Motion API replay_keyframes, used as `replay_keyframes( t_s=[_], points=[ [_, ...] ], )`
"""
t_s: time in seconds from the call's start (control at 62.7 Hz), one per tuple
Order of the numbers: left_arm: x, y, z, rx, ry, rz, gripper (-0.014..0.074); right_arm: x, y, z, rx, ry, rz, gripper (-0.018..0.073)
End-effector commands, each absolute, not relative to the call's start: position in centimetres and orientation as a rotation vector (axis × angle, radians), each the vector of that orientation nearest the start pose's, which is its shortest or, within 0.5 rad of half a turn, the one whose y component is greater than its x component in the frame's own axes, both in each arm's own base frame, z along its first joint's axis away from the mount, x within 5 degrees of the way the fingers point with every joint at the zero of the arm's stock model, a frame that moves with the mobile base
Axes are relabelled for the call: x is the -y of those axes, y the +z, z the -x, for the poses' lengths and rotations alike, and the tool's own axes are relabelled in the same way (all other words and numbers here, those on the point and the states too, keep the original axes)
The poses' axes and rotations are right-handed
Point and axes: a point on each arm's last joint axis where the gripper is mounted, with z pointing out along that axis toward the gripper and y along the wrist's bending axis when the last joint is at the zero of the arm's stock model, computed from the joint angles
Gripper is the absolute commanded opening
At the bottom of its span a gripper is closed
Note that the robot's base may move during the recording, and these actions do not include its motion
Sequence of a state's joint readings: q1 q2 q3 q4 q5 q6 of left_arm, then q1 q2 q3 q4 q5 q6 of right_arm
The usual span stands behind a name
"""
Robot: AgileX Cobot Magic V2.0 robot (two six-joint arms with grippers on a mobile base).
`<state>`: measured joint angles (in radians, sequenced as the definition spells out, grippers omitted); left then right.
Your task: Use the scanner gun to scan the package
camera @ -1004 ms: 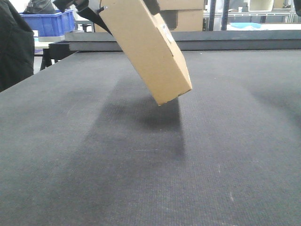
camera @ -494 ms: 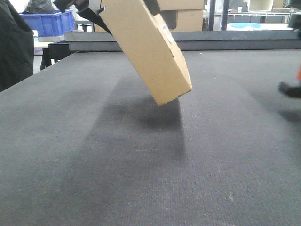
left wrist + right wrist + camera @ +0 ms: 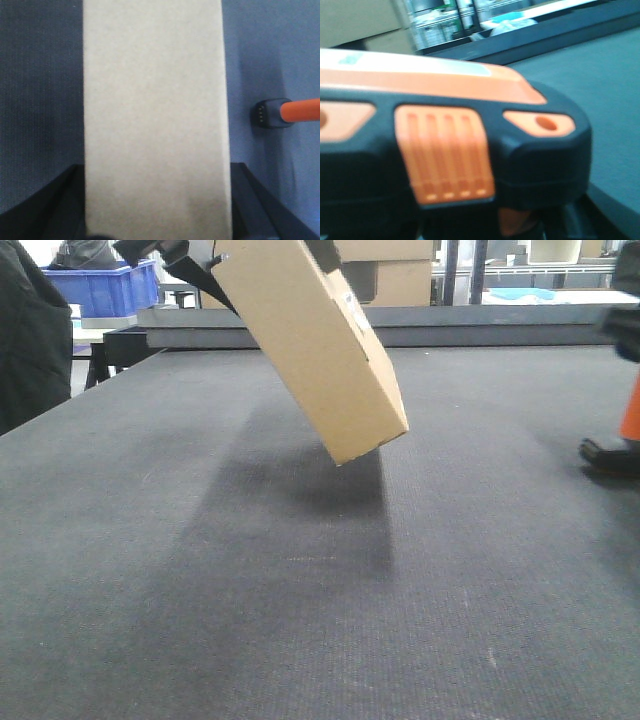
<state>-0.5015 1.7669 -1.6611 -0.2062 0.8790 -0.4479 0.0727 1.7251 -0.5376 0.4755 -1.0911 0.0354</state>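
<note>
The package (image 3: pixel 330 360), a flat brown cardboard box with a small white label (image 3: pixel 352 308) on its side, hangs tilted above the dark table mat (image 3: pixel 300 590). My left gripper (image 3: pixel 262 262) is shut on its upper end. In the left wrist view the package (image 3: pixel 152 100) fills the middle, with the dark fingers (image 3: pixel 65 205) on both sides. The scanner gun (image 3: pixel 628 415) shows at the right edge, orange handle over black base, low over the mat and apart from the package. Its black base (image 3: pixel 270 113) sits right of the package. The scanner gun head (image 3: pixel 470 150) fills the right wrist view, hiding most of my right gripper (image 3: pixel 485 227).
A person in dark clothing (image 3: pixel 30 340) stands at the table's left side. A blue crate (image 3: pixel 105 285) and a larger cardboard box with a dark panel (image 3: pixel 395 280) lie beyond the raised far rail (image 3: pixel 500 325). Shelving stands further back.
The scanner gun has come in from the right edge of the front view and moved further in, its orange handle now showing. The package and left gripper have stayed still.
</note>
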Motion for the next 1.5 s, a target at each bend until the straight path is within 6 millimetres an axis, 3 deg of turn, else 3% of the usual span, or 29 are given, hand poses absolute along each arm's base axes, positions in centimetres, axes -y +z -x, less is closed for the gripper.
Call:
replay_keyframes(
  t_s=[0.0,0.574,0.638,0.813,0.957,1.196,1.483],
  points=[
    [20.7,34.3,-34.4,-2.544,-0.662,0.038,-0.0111,1.3,18.8,-30.2,-1.475,-0.073,-0.423,-0.0154],
    [20.7,34.3,-34.5,-2.534,-0.657,0.036,-0.0111,1.1,18.2,-30.3,-1.536,-0.057,-0.414,-0.0148],
    [20.7,34.3,-34.5,-2.534,-0.657,0.036,-0.0111,1.1,18.2,-30.3,-1.536,-0.057,-0.414,-0.009],
    [20.7,34.3,-34.5,-2.534,-0.657,0.036,-0.0111,1.1,18.2,-30.3,-1.536,-0.057,-0.414,0.027],
    [20.7,34.3,-34.5,-2.534,-0.657,0.036,-0.0111,1.0,17.9,-30.3,-1.575,-0.049,-0.413,0.046],
    [20.7,34.3,-34.5,-2.534,-0.657,0.036,-0.0111,-0.1,17.3,-29.8,-1.637,-0.003,-0.254,0.0521],
    [20.7,34.3,-34.5,-2.534,-0.657,0.036,-0.0111,0.0,16.4,-26.8,-1.678,-0.015,-0.234,0.0521]
  ],
)
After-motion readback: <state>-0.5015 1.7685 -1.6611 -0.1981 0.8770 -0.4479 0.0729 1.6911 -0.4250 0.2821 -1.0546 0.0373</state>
